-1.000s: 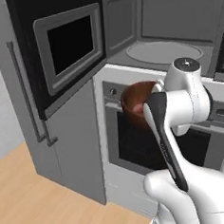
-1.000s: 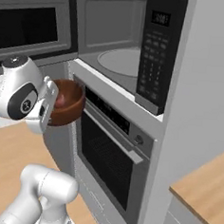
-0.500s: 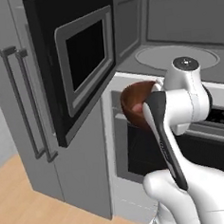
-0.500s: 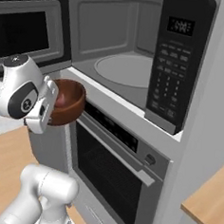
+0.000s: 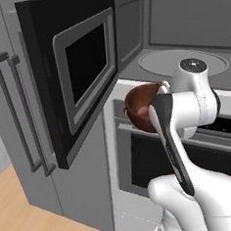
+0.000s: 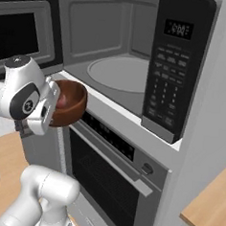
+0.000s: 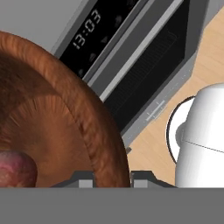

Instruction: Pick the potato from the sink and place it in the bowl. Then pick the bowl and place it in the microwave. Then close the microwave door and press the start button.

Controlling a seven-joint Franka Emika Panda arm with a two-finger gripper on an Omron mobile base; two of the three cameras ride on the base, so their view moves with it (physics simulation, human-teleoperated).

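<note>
- Bowl (image 6: pixel 71 101): dark brown wood, glossy reddish inside, centre-left of the right base view; the gripper (image 7: pixel 112 178) clamps its rim.
- Potato (image 7: pixel 15 168): reddish lump inside, lower left of the hand view.
- Microwave (image 6: pixel 119 72): cavity open, upper centre.
- Microwave door (image 5: pixel 77 76): swung out, upper left.
- Oven (image 6: pixel 111 175): directly below.

Below the open cavity I see the built-in oven (image 6: pixel 107 181): dark glass door, a grey bar handle (image 6: pixel 109 155) across its top, and a round knob (image 6: pixel 146 169) at the right end of its black control strip. The strip carries a clock display (image 7: pixel 87 28) reading 13:03. To the left I note tall grey cupboard doors (image 5: pixel 21 139) with two long vertical handles (image 5: pixel 21 115). Pale wooden floor (image 5: pixel 27 222) lies beneath, and a wooden countertop corner (image 6: pixel 208 209) sits at lower right.
</note>
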